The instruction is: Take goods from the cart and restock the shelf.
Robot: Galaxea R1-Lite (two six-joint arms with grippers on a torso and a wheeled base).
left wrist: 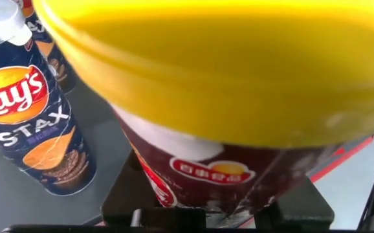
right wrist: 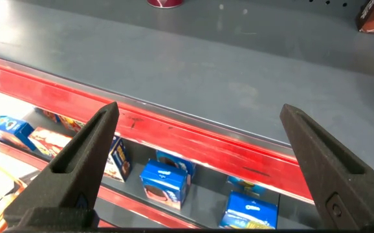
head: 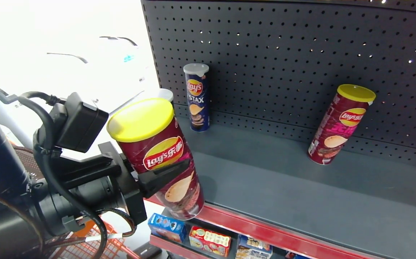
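My left gripper (head: 157,168) is shut on a maroon chip can with a yellow lid (head: 156,151), gripped around its middle. The can leans a little, and its base is at the red front edge (head: 265,230) of the grey shelf (head: 283,187), near the shelf's left end. In the left wrist view the yellow lid and maroon can (left wrist: 226,171) sit above the left gripper (left wrist: 213,215). A blue chip can (head: 196,97) (left wrist: 32,116) stands at the back left. A second maroon can (head: 341,124) stands at the back right. My right gripper (right wrist: 200,113) hangs open over the shelf's front edge.
Behind the held can a white lid (head: 164,94) of another blue can (left wrist: 51,55) peeks out. A pegboard wall (head: 301,54) backs the shelf. Small snack boxes (head: 208,239) (right wrist: 167,181) line the lower shelf. The orange cart (head: 85,246) is at the lower left.
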